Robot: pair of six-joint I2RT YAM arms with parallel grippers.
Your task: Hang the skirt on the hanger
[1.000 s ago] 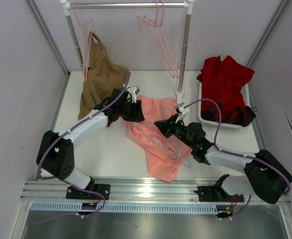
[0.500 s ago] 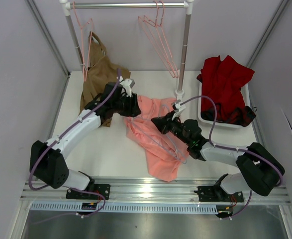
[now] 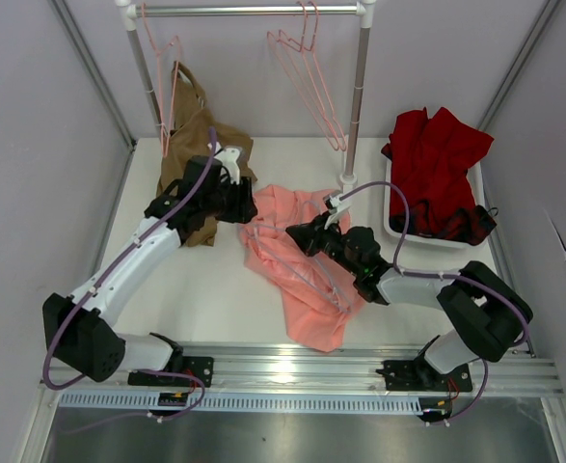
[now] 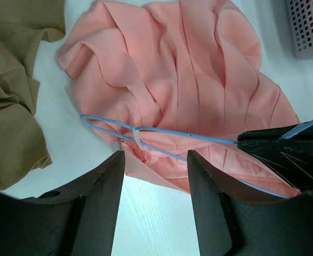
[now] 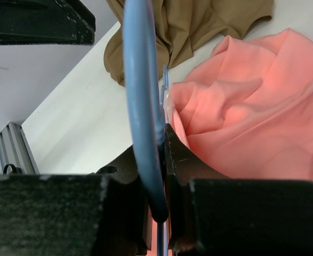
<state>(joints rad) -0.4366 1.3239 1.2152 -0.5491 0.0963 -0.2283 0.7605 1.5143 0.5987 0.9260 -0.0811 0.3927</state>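
Observation:
The salmon-pink skirt [image 3: 302, 280] lies crumpled on the white table between the two arms. The light blue wire hanger [image 4: 167, 131] lies across it, one end poking past the skirt's left edge. My right gripper [image 3: 298, 235] is shut on the hanger [image 5: 141, 80], the wire pinched between its jaws [image 5: 164, 136] above the skirt [image 5: 252, 122]. My left gripper [image 3: 248, 206] is open and holds nothing. It hovers over the skirt's [image 4: 199, 69] left edge [image 4: 156, 160], and its fingers touch nothing.
A tan-brown garment [image 3: 194, 154] lies at the back left under a clothes rack [image 3: 355, 96] with pink hangers [image 3: 311, 87]. A white basket [image 3: 394, 224] at the right holds a dark red garment [image 3: 437, 154]. A metal rail [image 3: 292, 367] runs along the near edge.
My left gripper has pulled back and to the left, towards the tan garment, its jaws a little wider. My right gripper moved left and farther back with the hanger.

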